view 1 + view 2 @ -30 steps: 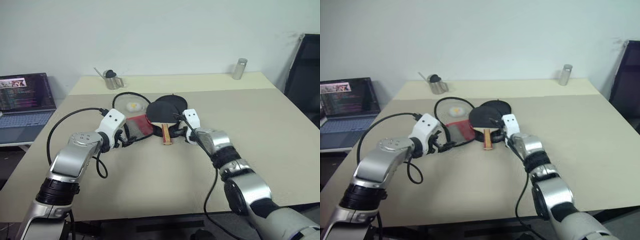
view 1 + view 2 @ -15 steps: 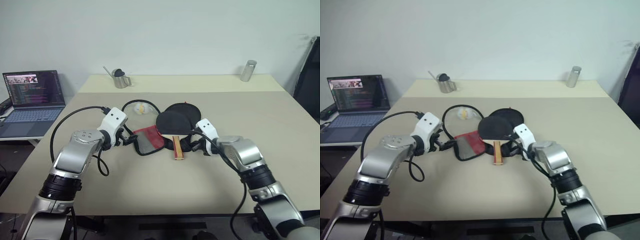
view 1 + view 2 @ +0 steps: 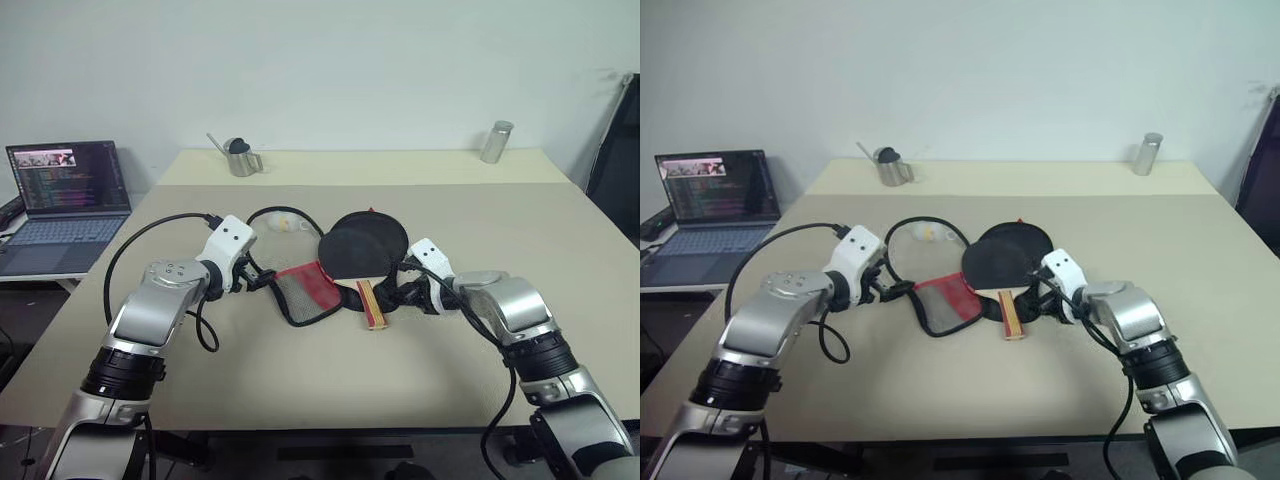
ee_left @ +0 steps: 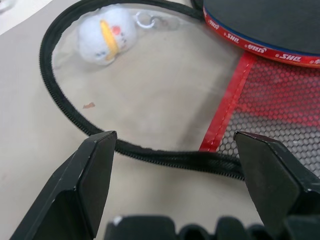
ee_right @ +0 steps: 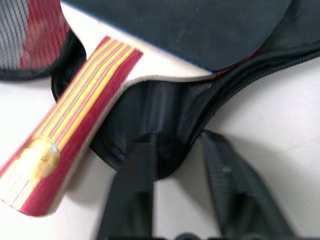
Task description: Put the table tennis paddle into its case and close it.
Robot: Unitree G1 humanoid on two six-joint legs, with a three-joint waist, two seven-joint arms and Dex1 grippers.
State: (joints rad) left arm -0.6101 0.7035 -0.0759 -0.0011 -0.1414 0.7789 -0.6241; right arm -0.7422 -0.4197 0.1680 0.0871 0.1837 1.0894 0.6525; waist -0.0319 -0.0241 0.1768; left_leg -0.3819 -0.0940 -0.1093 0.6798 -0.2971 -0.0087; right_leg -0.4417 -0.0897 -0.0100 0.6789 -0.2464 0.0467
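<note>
The table tennis paddle lies black face up on the lower half of the open case, and its striped handle sticks out toward me. The case's red mesh flap lies folded out to the left, with the plush charm behind it. My left gripper is open, and its fingers straddle the flap's black zip edge. My right gripper is just right of the handle, open. The near end of the black fabric lies between its fingers.
An open laptop sits on a side table at the left. A metal cup and a metal canister stand along the table's far edge. A black chair is at the far right.
My right gripper has drawn back and to the right, and the case end and paddle shifted right with it. Its fingers have parted. The left gripper has stayed put.
</note>
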